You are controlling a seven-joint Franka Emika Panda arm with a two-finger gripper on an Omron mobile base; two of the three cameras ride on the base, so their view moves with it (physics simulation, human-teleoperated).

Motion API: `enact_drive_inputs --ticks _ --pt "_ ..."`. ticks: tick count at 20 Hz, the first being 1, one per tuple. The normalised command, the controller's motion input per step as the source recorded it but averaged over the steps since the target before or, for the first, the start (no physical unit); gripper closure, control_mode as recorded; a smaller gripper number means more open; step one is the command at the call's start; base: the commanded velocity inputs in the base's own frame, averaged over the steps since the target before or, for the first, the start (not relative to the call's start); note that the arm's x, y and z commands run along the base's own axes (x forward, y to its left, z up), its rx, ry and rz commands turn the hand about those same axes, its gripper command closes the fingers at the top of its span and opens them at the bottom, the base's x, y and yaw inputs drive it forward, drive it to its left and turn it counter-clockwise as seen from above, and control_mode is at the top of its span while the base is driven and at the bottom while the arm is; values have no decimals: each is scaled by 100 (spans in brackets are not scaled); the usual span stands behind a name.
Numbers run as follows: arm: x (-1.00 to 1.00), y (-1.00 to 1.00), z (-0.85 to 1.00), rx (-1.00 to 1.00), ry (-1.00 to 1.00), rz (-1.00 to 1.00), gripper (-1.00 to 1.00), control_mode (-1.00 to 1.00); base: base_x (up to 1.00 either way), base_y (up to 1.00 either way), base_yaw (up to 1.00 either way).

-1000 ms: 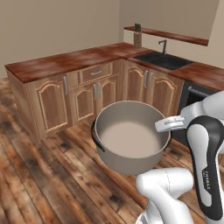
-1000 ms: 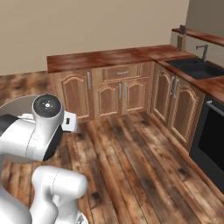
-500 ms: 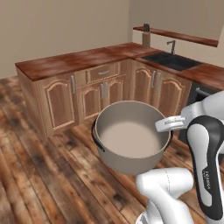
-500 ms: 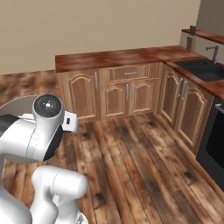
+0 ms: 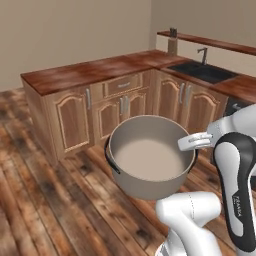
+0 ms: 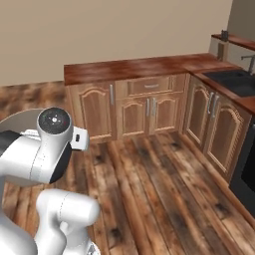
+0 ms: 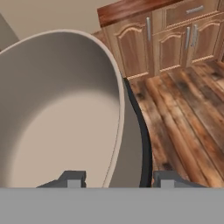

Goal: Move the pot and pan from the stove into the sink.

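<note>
Pot (image 5: 150, 160) hangs in the air above the wood floor (image 5: 45, 210), carried upright. End effector (image 7: 118, 179) is clamped on its rim, one finger inside, one outside. Sink (image 5: 202, 71) sits far off in the corner table (image 5: 90, 72).

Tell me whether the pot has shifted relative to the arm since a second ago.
No. The pot sits by the same white wrist link; the cabinets slid across the picture because the base turned.
</note>
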Motion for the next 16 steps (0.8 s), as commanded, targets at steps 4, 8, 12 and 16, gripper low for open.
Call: enact_drive_inputs --ticks 4,8,12,16 --pt "0 0 0 0 0 0 100 100 69 24 1" --pt "0 0 0 0 0 0 100 100 73 26 1" --pt "0 0 0 0 0 0 100 100 77 29 1" --pt "0 0 0 0 0 0 100 100 80 31 1"
